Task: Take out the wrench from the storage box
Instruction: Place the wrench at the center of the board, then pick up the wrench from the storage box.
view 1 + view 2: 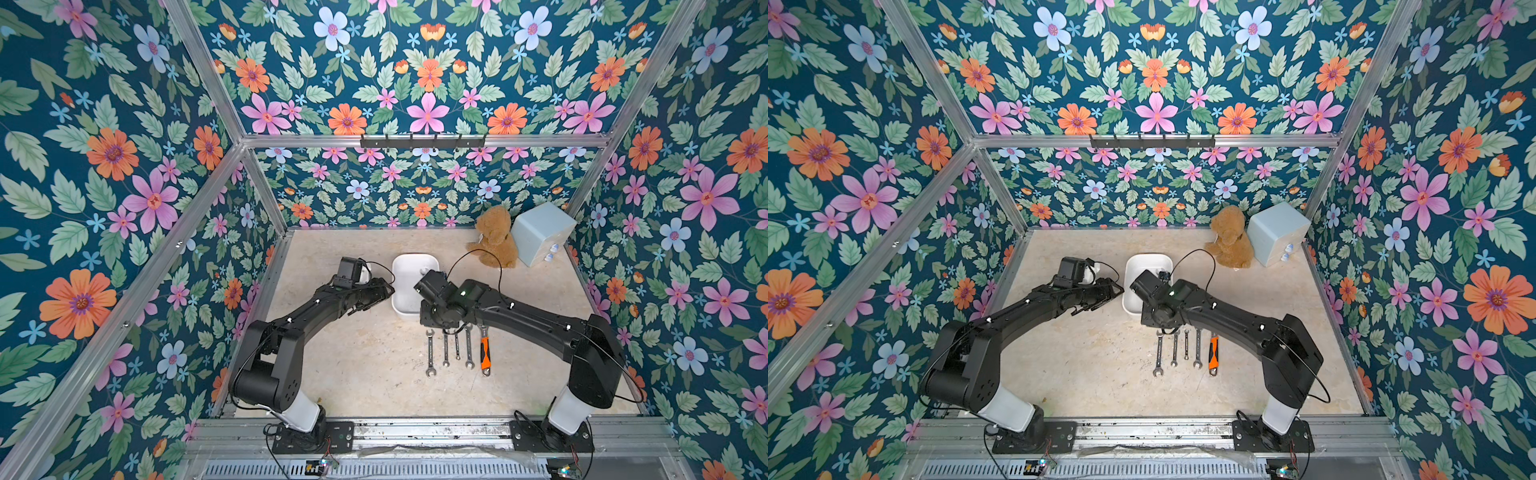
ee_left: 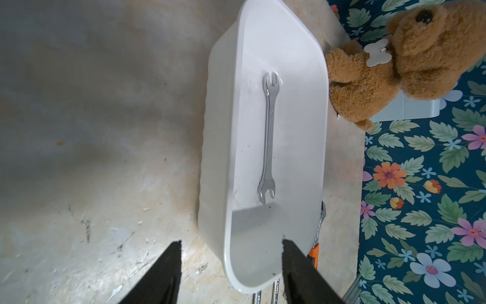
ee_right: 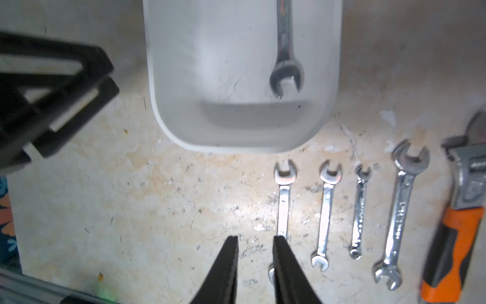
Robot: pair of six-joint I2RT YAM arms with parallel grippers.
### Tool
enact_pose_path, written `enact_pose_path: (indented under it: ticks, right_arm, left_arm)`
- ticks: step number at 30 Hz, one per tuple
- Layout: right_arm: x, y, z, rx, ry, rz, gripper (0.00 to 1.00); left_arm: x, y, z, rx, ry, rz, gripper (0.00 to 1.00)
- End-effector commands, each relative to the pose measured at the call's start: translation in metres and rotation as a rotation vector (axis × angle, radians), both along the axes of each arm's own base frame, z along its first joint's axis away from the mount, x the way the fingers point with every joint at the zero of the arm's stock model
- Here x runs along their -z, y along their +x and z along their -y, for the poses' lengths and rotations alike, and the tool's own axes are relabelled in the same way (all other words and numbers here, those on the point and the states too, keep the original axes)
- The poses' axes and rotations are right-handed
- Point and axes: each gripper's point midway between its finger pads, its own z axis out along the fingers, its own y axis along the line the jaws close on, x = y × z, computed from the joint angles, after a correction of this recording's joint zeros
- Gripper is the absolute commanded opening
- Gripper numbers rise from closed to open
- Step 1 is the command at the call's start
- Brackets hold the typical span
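Lying wrench (image 2: pixel 268 136), clear of box (image 2: pixel 299 136) walls

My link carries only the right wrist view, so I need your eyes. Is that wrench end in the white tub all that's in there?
Observer: Yes. The left wrist view shows one double-ended wrench lying flat along the floor of the storage box, with nothing else visible.
Operator: And the left claw?
Observer: Open. The left claw has the box's side wall showing between its fingers.
Operator: Anything beyond the box?
Observer: A teddy bear sits past its far end, off to the right.
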Motion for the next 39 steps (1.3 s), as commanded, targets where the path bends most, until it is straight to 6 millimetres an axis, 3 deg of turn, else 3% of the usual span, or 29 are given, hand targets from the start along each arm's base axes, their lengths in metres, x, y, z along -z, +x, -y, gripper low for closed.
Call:
enact_pose_path:
  ticks: [1,7,12,23,39]
  right_arm:
    - [-0.001,0.028,0.005,-0.046,-0.045,0.019,0.28]
    - [0.011,0.089,-0.015,-0.077,-0.063,0.021,0.26]
    - [0.052,0.117,-0.02,-0.082,-0.119,-0.044,0.26]
    - [0.095,0.138,-0.007,-0.051,-0.189,-0.087,0.28]
    - [0.132,0.16,-0.007,-0.027,-0.244,-0.088,0.28]
  left_arm:
    - [0.004,0.005,0.003,-0.002,0.004,-0.015,0.58]
    - [0.009,0.011,0.005,0.003,0.019,-0.027,0.45]
    - [0.012,0.009,0.008,0.009,0.005,-0.037,0.41]
    - [0.021,0.006,0.013,0.024,-0.007,-0.056,0.4]
    - [0.027,0.002,0.018,0.042,-0.005,-0.068,0.41]
